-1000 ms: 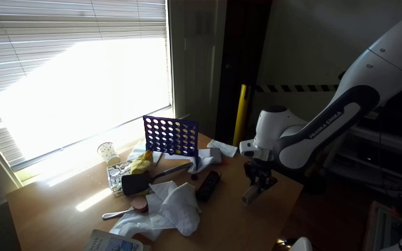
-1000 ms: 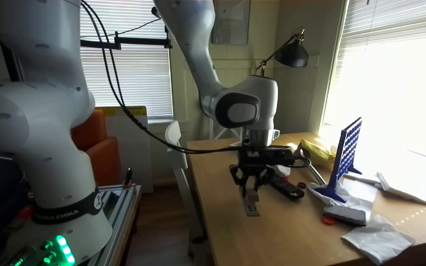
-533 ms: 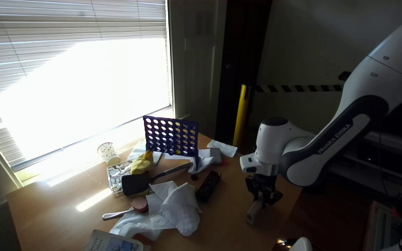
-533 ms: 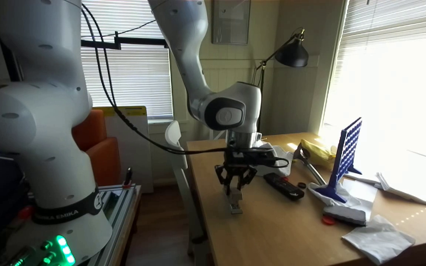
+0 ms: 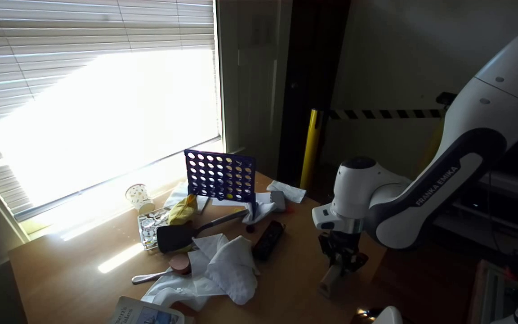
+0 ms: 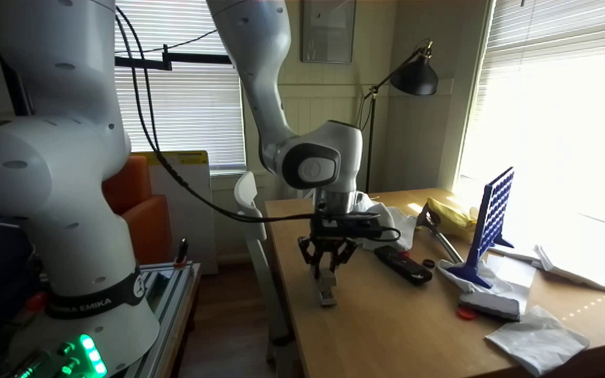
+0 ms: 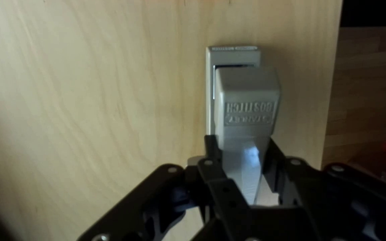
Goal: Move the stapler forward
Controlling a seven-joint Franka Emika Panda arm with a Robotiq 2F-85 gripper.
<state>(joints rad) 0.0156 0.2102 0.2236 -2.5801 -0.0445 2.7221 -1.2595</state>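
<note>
Wrist view, nearest of all: the gripper (image 7: 241, 147) pinches the stapler (image 7: 246, 107), one dark finger along each side of its upper arm, whose nose points to the top of that view with the raised words BOSTITCH and STANLEY upside down. Under the nose shows the base, its front end jutting out past it. The stapler is at the table (image 7: 112, 100), close to the edge that runs down the right of the wrist view; whether the base rests on the wood or hangs just above I cannot tell. In both exterior views a black remote control (image 6: 403, 265) lies near it, but apart. Farther off, in an exterior view, a crumpled white cloth (image 5: 234, 270) lies just beside the remote control, and past it a black spatula (image 5: 176, 238) has its handle towards the upright blue grid rack (image 6: 491, 215). Near the rack a grey block (image 6: 489, 305) lies just beside a red disc (image 6: 466, 313). Beyond these, a speckled cup (image 5: 140, 198) is near the bright window (image 5: 119, 112), and a black lamp (image 6: 414, 77) stands past the table's far end.
</note>
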